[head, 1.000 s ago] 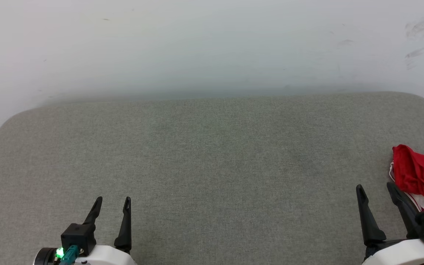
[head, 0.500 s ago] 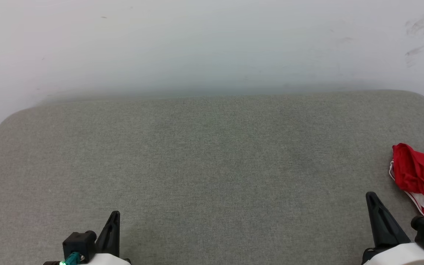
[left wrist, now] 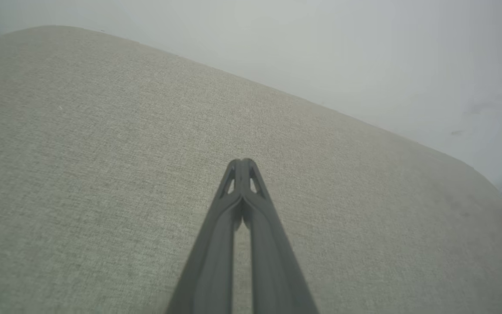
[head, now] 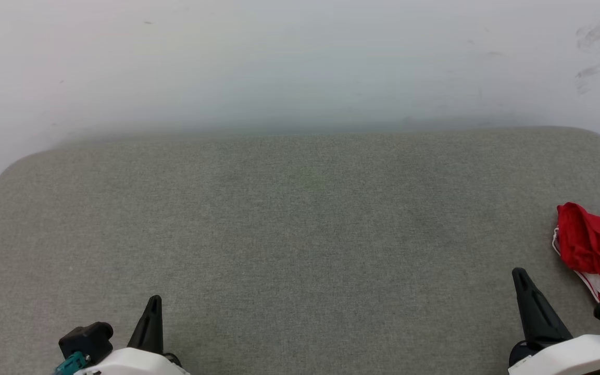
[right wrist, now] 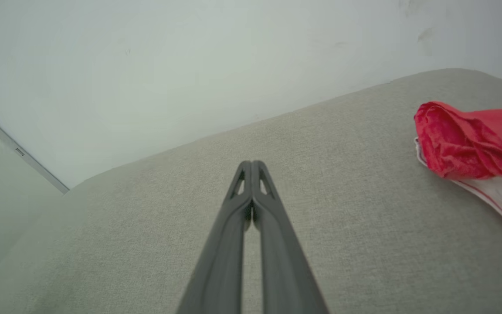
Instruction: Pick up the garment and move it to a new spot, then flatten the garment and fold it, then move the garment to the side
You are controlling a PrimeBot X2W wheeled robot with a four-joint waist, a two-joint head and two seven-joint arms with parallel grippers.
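Fwd-right of right tool (head: 520, 275), w/ gap: folded red garment (head: 591, 245)

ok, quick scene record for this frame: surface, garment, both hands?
surface: grey fabric top, pale wall behind
garment: red with white trim, folded, at the top's right edge
left hand: shut, holding nothing, over bare fabric
right hand: shut, holding nothing, apart from the garment, which lies to its right
task stage: garment folded and moved to the side

The garment (head: 593, 244) runs off the head view's edge (rest unseen).
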